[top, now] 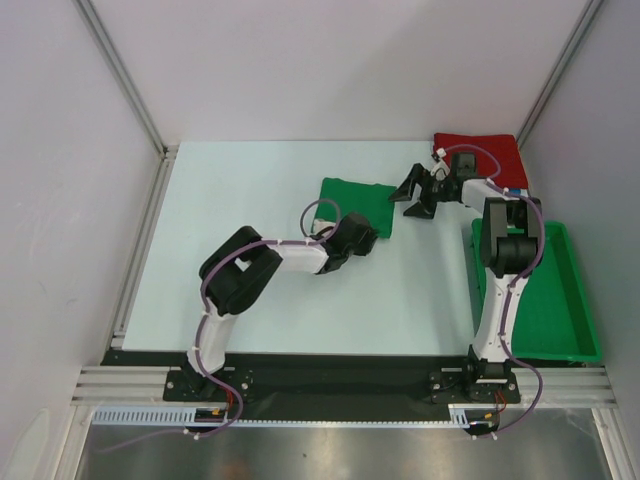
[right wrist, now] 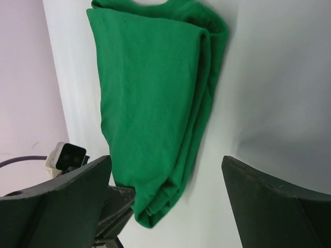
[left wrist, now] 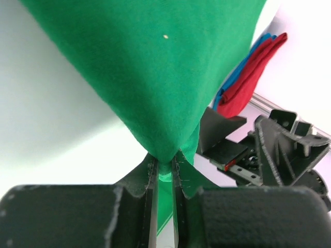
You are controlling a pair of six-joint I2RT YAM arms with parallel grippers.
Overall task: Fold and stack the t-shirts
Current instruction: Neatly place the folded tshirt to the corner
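Observation:
The bright green t-shirt point(top: 358, 203) lies folded in a rectangle on the white table, mid-back. My left gripper point(top: 355, 238) is shut on its near corner; in the left wrist view the cloth point(left wrist: 155, 67) narrows to a point pinched between the fingers point(left wrist: 164, 160). My right gripper point(top: 415, 195) stands open just off the shirt's right edge, and in its own view the folded green t-shirt point(right wrist: 150, 103) lies below the wide gap point(right wrist: 165, 160) without touching the fingers. A folded red t-shirt point(top: 478, 155) sits at the back right, on a blue one point(left wrist: 242, 64).
A rigid green bin point(top: 545, 290) stands along the table's right edge, beside the right arm's base. Grey walls and aluminium rails enclose the table point(top: 250, 180) on the left, back and right. The right gripper's body point(left wrist: 282, 150) is close to the left gripper.

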